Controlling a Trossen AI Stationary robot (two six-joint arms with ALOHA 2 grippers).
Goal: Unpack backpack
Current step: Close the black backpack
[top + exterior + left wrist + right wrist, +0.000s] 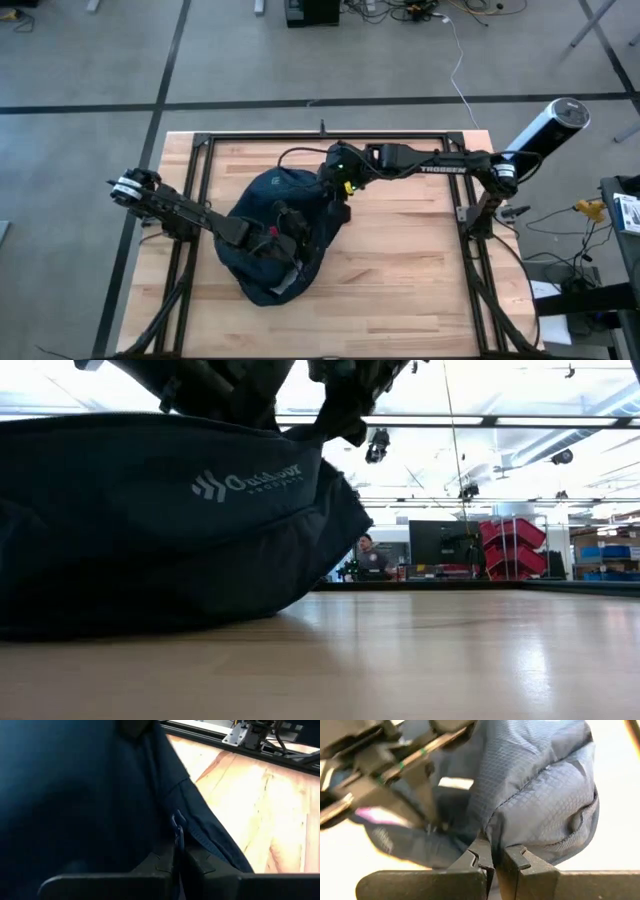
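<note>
Slumping left of centre on the table (420, 290), the navy backpack (262, 215) looks soft, light and floppy, best taken by zipper tabs or fabric folds; the left pincer (176, 851) is closed on a zipper pull (177, 822), the right pincer (496, 851) closed on bunched cloth, and the long axis runs diagonally, near-left to far-right

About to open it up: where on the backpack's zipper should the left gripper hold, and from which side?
Grip the small zipper pull, not the cloth. It stands thin along the zipper seam of the backpack, so come from above with one of the fingers on each flat face. The left gripper is shut on it that way.
</note>
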